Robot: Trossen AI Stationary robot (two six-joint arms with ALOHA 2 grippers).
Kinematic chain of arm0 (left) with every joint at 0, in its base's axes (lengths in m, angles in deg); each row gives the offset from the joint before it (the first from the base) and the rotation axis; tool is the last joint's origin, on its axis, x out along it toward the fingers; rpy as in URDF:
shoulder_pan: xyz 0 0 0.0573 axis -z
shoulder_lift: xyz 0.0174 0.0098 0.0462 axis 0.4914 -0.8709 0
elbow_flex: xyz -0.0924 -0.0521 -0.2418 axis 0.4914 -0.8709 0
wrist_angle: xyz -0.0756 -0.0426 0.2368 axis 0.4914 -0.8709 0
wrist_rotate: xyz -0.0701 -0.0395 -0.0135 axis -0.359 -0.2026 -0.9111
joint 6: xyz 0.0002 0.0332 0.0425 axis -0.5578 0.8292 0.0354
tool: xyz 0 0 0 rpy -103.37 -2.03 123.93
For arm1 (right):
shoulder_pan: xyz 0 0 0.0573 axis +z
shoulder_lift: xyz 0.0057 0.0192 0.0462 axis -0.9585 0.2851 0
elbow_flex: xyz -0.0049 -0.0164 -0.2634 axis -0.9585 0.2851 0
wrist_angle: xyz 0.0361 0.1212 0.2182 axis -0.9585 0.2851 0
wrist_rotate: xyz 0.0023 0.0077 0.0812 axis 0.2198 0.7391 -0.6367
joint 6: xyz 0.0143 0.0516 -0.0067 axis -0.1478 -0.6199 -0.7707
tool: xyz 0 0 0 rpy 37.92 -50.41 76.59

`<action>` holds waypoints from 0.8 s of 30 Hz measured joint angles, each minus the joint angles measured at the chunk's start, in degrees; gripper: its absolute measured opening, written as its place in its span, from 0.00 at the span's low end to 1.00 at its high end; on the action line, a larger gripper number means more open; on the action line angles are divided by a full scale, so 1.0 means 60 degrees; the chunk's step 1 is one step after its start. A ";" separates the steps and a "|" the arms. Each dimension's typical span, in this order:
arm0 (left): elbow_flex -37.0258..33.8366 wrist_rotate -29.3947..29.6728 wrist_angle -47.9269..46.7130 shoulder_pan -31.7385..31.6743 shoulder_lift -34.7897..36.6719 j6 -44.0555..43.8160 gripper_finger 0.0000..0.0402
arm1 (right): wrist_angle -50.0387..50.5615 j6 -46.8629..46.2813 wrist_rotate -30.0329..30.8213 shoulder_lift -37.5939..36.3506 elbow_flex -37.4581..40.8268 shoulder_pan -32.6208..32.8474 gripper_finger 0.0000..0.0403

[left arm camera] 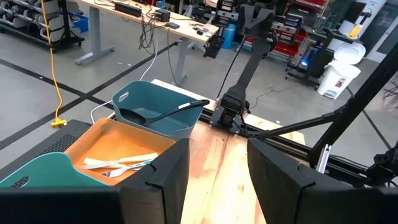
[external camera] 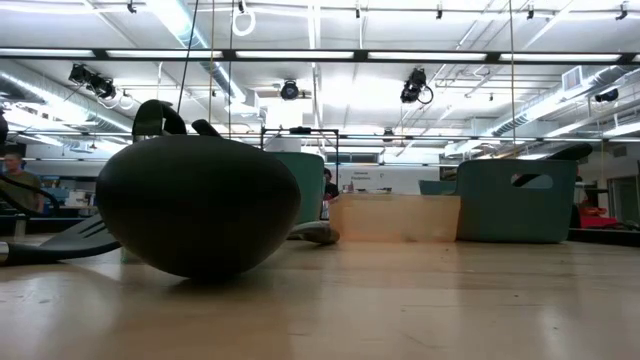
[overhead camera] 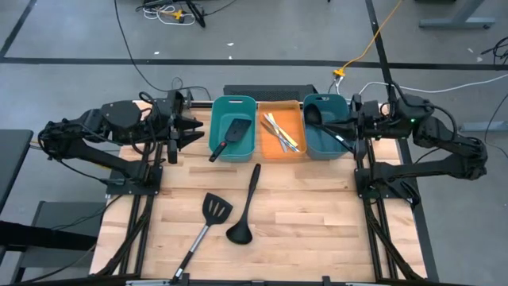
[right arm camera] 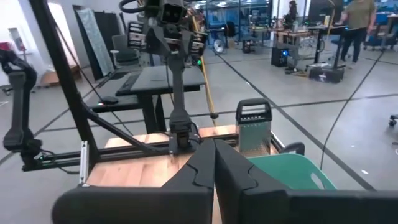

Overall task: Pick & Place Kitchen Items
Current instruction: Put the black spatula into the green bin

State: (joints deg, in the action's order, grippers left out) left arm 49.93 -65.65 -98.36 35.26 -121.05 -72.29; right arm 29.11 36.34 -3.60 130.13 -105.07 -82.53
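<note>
With one spatula (overhead camera: 232,132) and one ladle (overhead camera: 317,117) sorted into separate teal bins, a second spatula (overhead camera: 208,219) and ladle (overhead camera: 244,209) await on the table (overhead camera: 302,222), while the left gripper (overhead camera: 189,129) idles parted and the right gripper (overhead camera: 349,127) rests clenched empty.

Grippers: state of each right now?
Left tool: open, empty, beside the left bin.
Right tool: shut, holding nothing, by the right bin.
</note>
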 joint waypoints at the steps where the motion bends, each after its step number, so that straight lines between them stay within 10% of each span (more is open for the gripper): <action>1: 0.0000 0.0000 -0.0001 -0.0001 0.0000 0.0000 0.41 | 0.0000 0.0003 0.0007 0.0000 0.0000 0.0067 0.02; 8: 0.0000 -0.0346 -0.0398 -0.0004 0.0000 -0.0060 0.41 | 0.0000 0.0252 0.0112 0.0061 0.0000 0.0340 0.01; 24: -0.0027 -0.4470 -0.1003 0.0270 -0.1286 0.0360 0.41 | 0.0004 0.0257 0.0368 0.0055 0.0000 0.0422 0.02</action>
State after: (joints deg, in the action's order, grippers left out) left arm 49.77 -92.47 -104.38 36.88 -128.77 -70.13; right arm 29.13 37.88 -1.39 130.46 -105.07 -80.00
